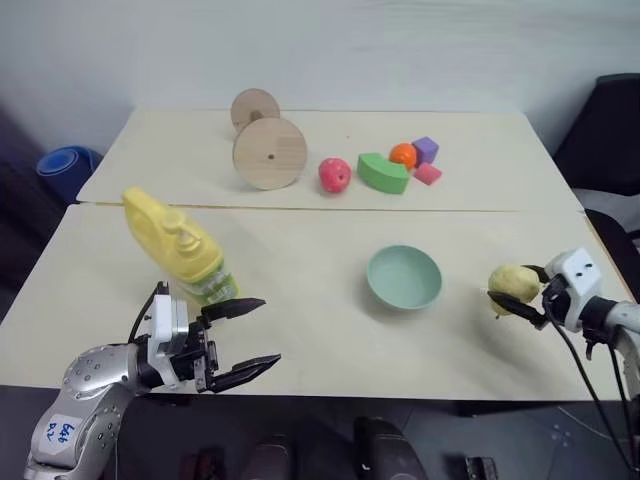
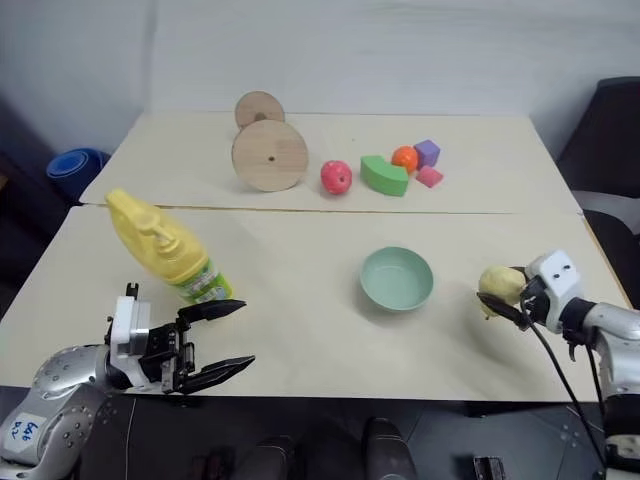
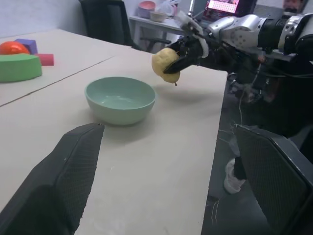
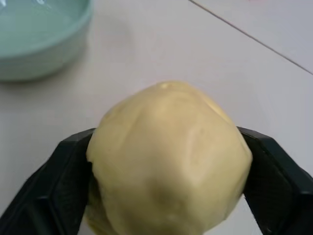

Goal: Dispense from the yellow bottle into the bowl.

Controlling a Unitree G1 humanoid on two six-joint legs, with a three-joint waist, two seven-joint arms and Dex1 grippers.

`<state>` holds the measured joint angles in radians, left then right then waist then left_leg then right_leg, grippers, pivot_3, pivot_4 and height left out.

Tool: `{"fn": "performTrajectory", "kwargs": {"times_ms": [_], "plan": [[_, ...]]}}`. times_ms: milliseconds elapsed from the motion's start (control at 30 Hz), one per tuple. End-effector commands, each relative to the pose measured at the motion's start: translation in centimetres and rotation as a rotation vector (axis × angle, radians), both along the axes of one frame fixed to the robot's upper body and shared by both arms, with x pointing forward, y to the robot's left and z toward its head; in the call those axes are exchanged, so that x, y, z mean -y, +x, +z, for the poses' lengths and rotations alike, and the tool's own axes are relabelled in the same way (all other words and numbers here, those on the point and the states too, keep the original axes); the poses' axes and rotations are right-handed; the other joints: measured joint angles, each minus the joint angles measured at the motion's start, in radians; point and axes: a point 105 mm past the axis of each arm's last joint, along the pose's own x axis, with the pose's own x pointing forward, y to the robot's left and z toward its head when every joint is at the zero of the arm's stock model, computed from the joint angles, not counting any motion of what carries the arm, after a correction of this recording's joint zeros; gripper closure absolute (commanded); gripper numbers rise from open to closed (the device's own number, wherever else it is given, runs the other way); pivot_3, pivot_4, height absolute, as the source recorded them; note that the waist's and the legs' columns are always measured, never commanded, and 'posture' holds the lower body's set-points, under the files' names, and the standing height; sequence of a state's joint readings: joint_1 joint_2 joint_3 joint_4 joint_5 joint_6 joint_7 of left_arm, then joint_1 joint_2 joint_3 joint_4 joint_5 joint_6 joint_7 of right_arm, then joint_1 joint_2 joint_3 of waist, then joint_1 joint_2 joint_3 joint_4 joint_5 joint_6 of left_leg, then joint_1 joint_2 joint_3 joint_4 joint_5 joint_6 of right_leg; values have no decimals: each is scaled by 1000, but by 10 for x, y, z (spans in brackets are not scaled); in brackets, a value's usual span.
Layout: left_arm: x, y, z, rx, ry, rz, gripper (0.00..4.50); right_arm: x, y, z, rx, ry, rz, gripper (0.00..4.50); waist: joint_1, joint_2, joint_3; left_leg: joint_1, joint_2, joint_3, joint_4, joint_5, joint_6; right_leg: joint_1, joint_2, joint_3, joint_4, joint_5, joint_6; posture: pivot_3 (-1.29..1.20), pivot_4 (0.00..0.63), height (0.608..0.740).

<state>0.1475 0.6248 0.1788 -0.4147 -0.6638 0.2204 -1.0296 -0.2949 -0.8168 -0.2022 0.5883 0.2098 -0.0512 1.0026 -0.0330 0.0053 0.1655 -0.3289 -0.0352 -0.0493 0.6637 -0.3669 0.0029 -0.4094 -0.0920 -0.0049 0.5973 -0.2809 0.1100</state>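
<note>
A: Between the two black fingers of the left tool (image 1: 240,338) nothing is held; they stand wide apart, level, pointing along the pale wooden counter (image 1: 300,330).

B: And where is the tall yellow plastic bottle with the pump cap (image 1: 180,247)?

A: Just beyond this tool, near it. It stands upright, cap up, base with the green label close to the fingertips. I think the left arm is the nearer one.

B: The right tool (image 1: 518,302)?

A: It is clamped on a small lumpy pale-yellow ball (image 1: 513,287), over the right part of the counter. The round mint-green bowl (image 1: 404,277) sits between both arms, empty.
</note>
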Motion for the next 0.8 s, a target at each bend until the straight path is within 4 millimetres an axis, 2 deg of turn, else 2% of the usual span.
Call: {"fn": "performTrajectory", "kwargs": {"times_ms": [33,67,133,200,267,300,367,433,533,633,700,800], "plan": [[-4,3,0,12,24,0,0,0,8,3,11,20,17,387,0,1,0,0,0,1,0,0,0,0,0,1,1,0,0,0,150,740],[-7,5,0,19,32,8,0,2,11,9,43,18,16,44,3,1,0,0,0,1,0,0,0,-1,0,3,1,0,0,0,150,740],[-11,7,0,26,36,22,0,1,11,25,103,37,39,21,6,1,1,0,0,1,0,0,0,-1,-1,6,1,0,0,0,150,740],[-15,7,-2,31,45,27,0,-10,5,40,151,60,114,21,9,1,1,0,0,0,0,0,0,-1,-1,8,-1,0,0,0,150,740],[-19,6,-7,30,60,29,0,-37,-8,58,182,91,238,21,15,1,1,-3,0,-3,0,0,0,-2,-1,7,-3,0,0,0,150,740],[-20,5,-8,30,64,30,0,-46,-14,63,182,107,273,21,21,2,0,-5,0,-4,0,-1,0,-2,-1,7,-3,0,0,0,150,740],[-23,5,-12,28,74,33,0,-82,-30,65,148,143,384,21,32,2,0,-6,0,-5,0,-1,0,-3,-2,6,-5,0,0,0,150,740],[-26,4,-15,24,82,31,0,-117,-47,57,75,196,473,21,34,1,0,-6,0,-6,0,-1,0,-2,-2,5,-6,0,0,0,150,740],[-27,2,-17,27,88,23,0,-150,-55,38,24,189,501,21,34,-2,-1,-6,0,-6,1,-1,0,-2,-2,5,-5,0,0,0,150,740],[-27,2,-16,35,90,18,0,-163,-49,25,16,166,458,21,34,-2,-1,-6,-1,-6,1,-1,0,-2,-3,6,-5,0,0,0,150,740],[-28,2,-15,47,96,12,0,-168,-40,5,-14,115,414,21,34,-2,-1,-6,-2,-6,1,-1,1,-2,-4,6,-5,0,0,0,150,740],[-28,4,-14,59,99,11,0,-170,-27,-14,-30,72,341,21,34,-2,-1,-6,-2,-6,1,-1,1,-2,-3,5,-5,0,0,0,150,740]]}}
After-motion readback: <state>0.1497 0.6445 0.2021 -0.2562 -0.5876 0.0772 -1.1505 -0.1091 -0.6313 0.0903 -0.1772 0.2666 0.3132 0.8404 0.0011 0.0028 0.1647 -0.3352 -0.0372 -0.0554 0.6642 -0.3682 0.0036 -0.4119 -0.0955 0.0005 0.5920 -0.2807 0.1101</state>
